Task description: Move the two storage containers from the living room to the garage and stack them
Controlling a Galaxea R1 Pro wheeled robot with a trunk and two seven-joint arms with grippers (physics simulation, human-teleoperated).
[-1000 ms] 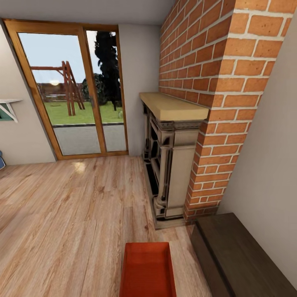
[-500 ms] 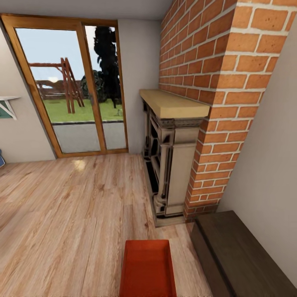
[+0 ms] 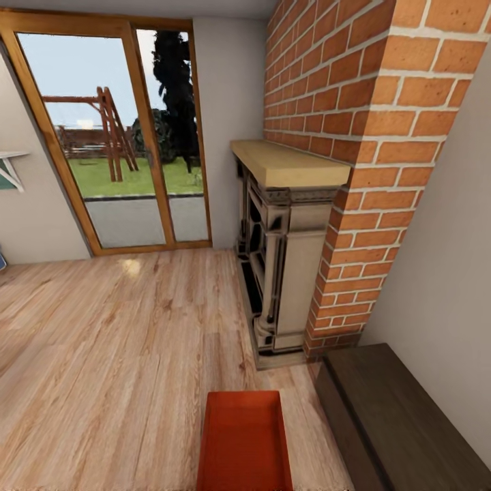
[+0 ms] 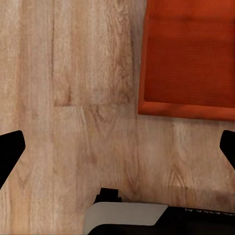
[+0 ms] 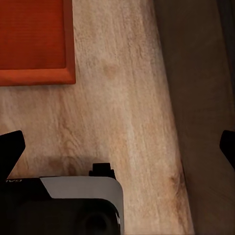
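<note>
In the left wrist view the left gripper [image 4: 117, 147] hangs over bare plank floor [image 4: 78, 122] with its two dark fingertips [image 4: 10, 152] spread to the frame's side edges, holding nothing. An orange-red storage container [image 4: 188, 58] fills the upper right of that frame, apart from the fingers; its ribbed inside looks empty.

The right gripper [image 5: 117, 147] is likewise spread wide and empty, one fingertip [image 5: 11, 149] at the left edge. The same container's corner [image 5: 34, 39] sits at the upper left of that frame, and the dark brown bench [image 5: 205, 88] runs down the right side.

In the head view the container [image 3: 244, 443] lies on the wood floor [image 3: 116, 354] at bottom centre, with the bench [image 3: 395, 423] just beside it at lower right. Beyond stand the ornate fireplace [image 3: 283, 266] under a pale mantel [image 3: 290, 164], the red brick chimney [image 3: 354, 102], and the wood-framed glass doors [image 3: 112, 136] at upper left.
</note>
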